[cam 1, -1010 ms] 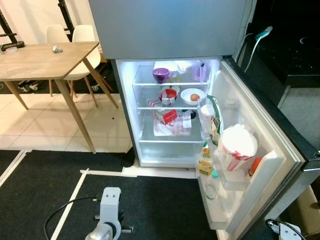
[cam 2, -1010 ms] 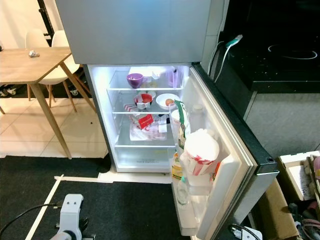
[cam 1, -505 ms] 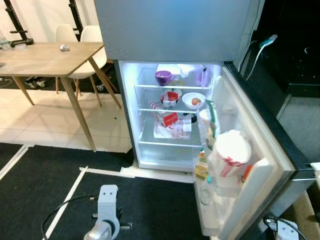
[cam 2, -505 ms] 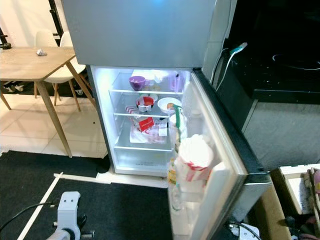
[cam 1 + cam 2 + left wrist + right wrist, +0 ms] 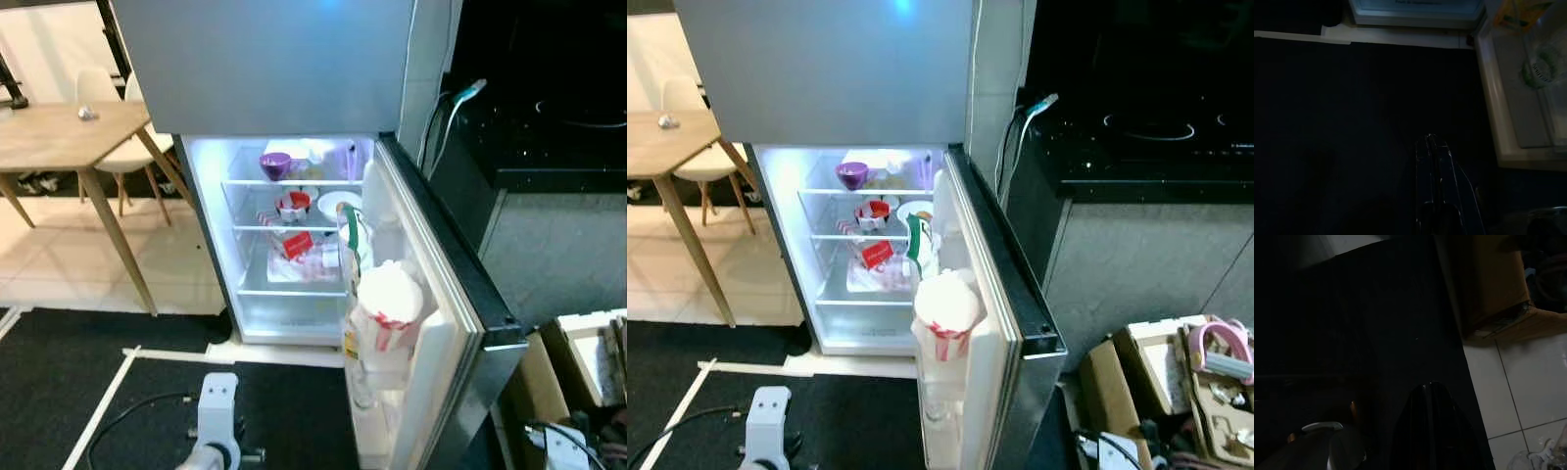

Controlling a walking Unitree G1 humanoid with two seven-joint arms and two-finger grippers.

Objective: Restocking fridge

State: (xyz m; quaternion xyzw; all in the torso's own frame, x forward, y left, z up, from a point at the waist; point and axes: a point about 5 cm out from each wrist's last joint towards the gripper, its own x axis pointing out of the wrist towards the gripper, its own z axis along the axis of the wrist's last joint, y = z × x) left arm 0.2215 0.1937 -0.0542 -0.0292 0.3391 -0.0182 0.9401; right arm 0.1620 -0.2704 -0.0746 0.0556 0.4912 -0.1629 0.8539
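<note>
Left claw (image 5: 1432, 147) hangs beside fridge door (image 5: 1508, 98).

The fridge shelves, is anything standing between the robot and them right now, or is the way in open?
Nothing visible blocks the way. The fridge door is swung wide open to the robot's right, leaving the lit shelves exposed, and the black mat in front of them is bare. The left arm hangs low over that mat, short of the fridge.

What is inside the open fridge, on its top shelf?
On the top shelf of the fridge stands a purple bowl, with pale containers beside it. What lies behind them is hidden.
</note>
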